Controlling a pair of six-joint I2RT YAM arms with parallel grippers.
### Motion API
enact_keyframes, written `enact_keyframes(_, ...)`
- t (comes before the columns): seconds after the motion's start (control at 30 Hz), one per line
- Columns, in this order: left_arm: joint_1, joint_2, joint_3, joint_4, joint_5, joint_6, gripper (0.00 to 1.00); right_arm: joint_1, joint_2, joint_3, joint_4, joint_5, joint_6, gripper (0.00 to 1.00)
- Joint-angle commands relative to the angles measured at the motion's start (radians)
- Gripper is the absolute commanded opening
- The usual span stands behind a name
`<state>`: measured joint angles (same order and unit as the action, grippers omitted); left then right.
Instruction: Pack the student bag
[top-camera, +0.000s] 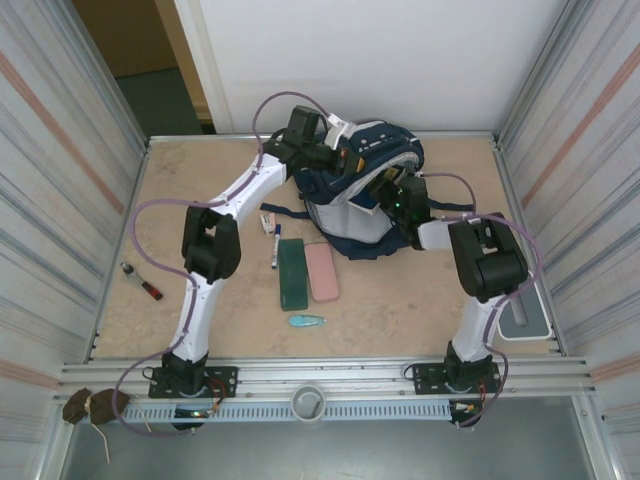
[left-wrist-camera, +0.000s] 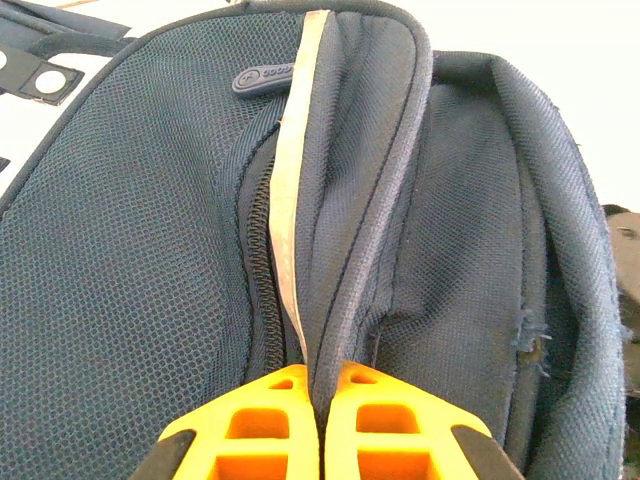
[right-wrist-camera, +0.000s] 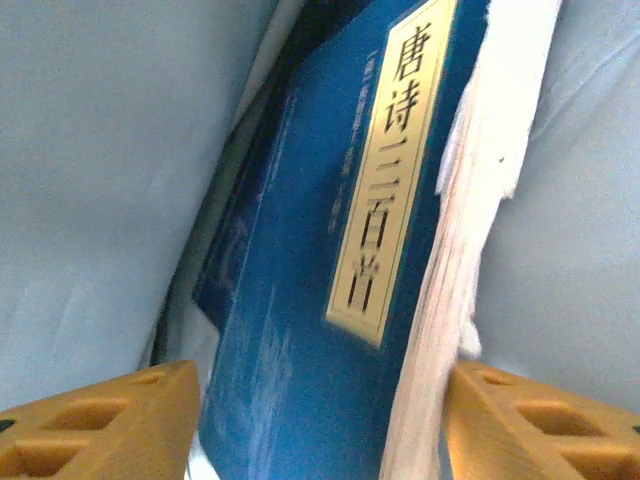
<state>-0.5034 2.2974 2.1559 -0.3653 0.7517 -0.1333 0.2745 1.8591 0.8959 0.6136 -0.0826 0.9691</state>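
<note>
Left claw (left-wrist-camera: 320, 388): jaws pinched tight on the rim fold of the large navy blue fabric student bag (left-wrist-camera: 120, 260), which rises straight ahead of it. Bag likely soft, floppy, light: best held by rim or seam. Right claw (right-wrist-camera: 325, 400): jaws wide apart, blue-covered book with gold title strip (right-wrist-camera: 280, 330) standing between them inside the bag; contact unclear
</note>
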Motion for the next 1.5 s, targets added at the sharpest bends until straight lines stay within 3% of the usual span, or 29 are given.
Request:
enact_keyframes(0.0,0.008,0.011,0.054,0.08,0.022,-0.015,0.0,0.002,-0.179,-0.062,-0.126,0.0,-0.149,0.66)
enact_keyframes(0.13,0.009,0.028,0.051,0.08,-0.013,-0.018,0.0,0.002,-0.366,-0.148,-0.277,0.029,-0.245,0.67)
enact_keyframes(0.37,-0.004,0.074,0.039,0.065,-0.09,0.0,0.01,-0.01,-0.705,-0.179,-0.695,0.21,-0.403,0.68)
enact_keyframes(0.43,-0.018,0.078,0.039,0.046,-0.118,0.024,0.06,-0.019,-0.773,-0.17,-0.771,0.236,-0.426,0.68)
enact_keyframes(0.63,-0.049,0.047,0.031,-0.019,-0.204,0.102,0.38,-0.026,-0.866,-0.122,-0.884,0.277,-0.46,0.69)
enact_keyframes(0.87,-0.032,-0.122,-0.157,0.014,-0.288,0.103,0.55,-0.015,-0.793,-0.069,-0.883,0.168,-0.512,0.69)
enact_keyframes(1.1,0.066,-0.39,-0.563,0.154,-0.414,-0.044,0.59,0.029,-0.616,0.017,-0.933,0.119,-0.544,0.71)
enact_keyframes(1.2,0.134,-0.497,-0.756,0.231,-0.445,-0.127,0.59,0.06,-0.541,0.054,-0.949,0.106,-0.549,0.76)
enact_keyframes(1.3,0.195,-0.583,-0.926,0.291,-0.458,-0.185,0.6,0.097,-0.481,0.092,-0.964,0.155,-0.563,0.78)
enact_keyframes(1.4,0.224,-0.638,-1.031,0.328,-0.466,-0.209,0.61,0.075,-0.426,0.132,-0.988,0.192,-0.568,0.79)
enact_keyframes(1.47,0.225,-0.657,-1.066,0.336,-0.463,-0.222,0.62,0.03,-0.39,0.153,-0.989,0.149,-0.561,0.79)
